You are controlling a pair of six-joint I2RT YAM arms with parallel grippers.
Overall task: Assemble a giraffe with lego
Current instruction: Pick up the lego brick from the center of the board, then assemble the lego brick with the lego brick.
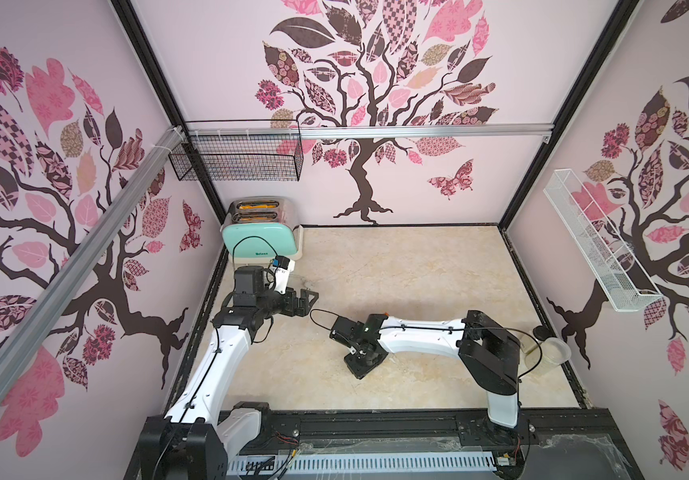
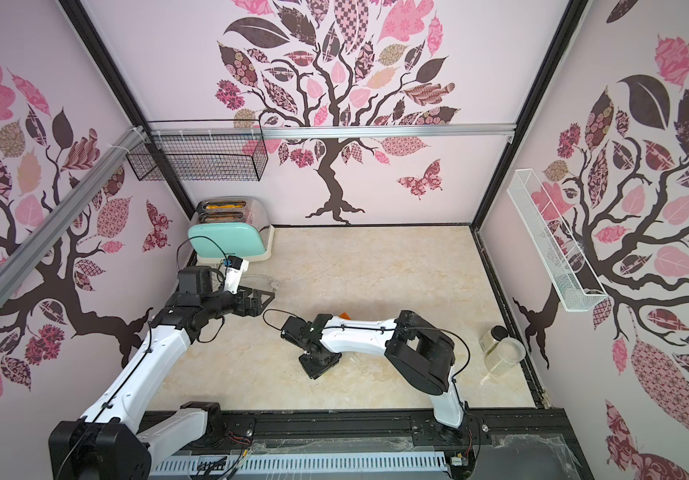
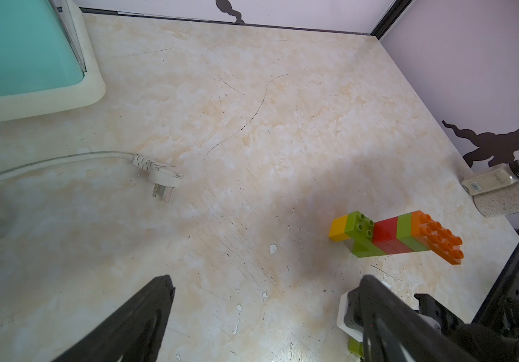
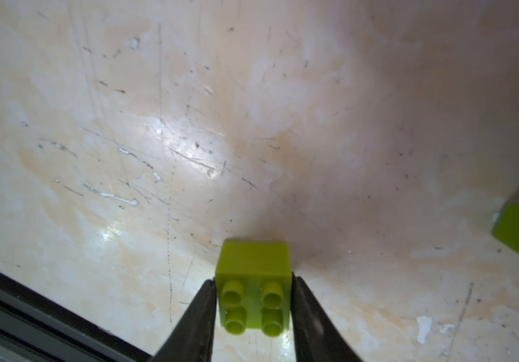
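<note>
Giraffe (image 1: pixel 384 313) is showing in both top views only as an orange sliver beside the right arm, mid-table (image 1: pixel 417 270). The left gripper (image 1: pixel 308 297) is hovering near the toaster (image 1: pixel 259 237) with its jaws spread wide. The right gripper (image 1: pixel 358 365) is pointing down at the table, its jaws hidden there.

In the left wrist view the giraffe (image 3: pixel 396 235) is lying on its side on the table. Its pieces are running yellow, green, red, green, orange. It is sitting mid-table, well apart from the white plug (image 3: pixel 162 175).

In the right wrist view the right gripper (image 4: pixel 253 282) is clasping a small lime-green brick (image 4: pixel 253 260) by both sides. Whether the brick is touching the table, I cannot tell.
</note>
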